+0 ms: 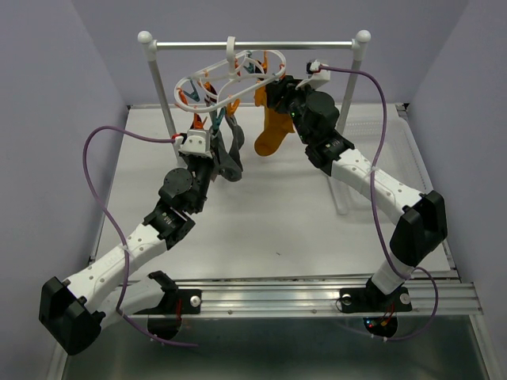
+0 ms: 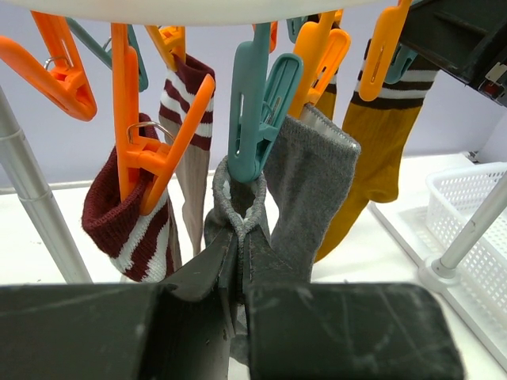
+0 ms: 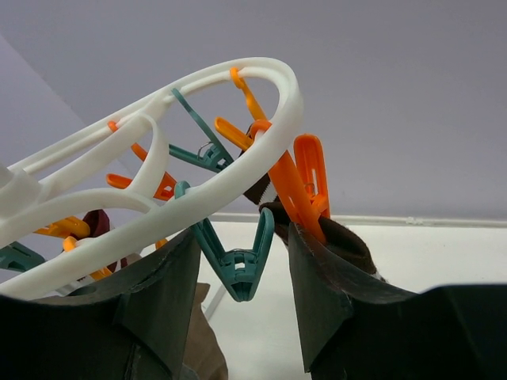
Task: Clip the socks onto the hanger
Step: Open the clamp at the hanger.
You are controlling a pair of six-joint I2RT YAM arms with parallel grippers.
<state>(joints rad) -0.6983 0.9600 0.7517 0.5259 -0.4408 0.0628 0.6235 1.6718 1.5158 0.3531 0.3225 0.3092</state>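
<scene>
The white oval hanger [image 1: 230,75] hangs from the rail with orange and teal clips. My left gripper [image 1: 220,149] is shut on the cuff of a grey sock [image 2: 238,202], held up just under a teal clip [image 2: 249,111]. Beside it hang a second grey sock [image 2: 317,182], a maroon-and-white striped sock [image 2: 119,218], a tan sock [image 2: 190,182] and a mustard sock [image 2: 380,134]. My right gripper [image 3: 243,235] is open at the hanger ring [image 3: 198,134], its jaws either side of an empty teal clip [image 3: 242,265]. An orange clip [image 3: 297,190] beside it holds a dark brown cuff [image 3: 341,237].
The silver rail [image 1: 253,45] stands on white posts [image 1: 162,95] at the back of the table. A white plastic basket [image 2: 467,206] sits on the right by a post foot. The mustard sock [image 1: 273,131] hangs between the two grippers.
</scene>
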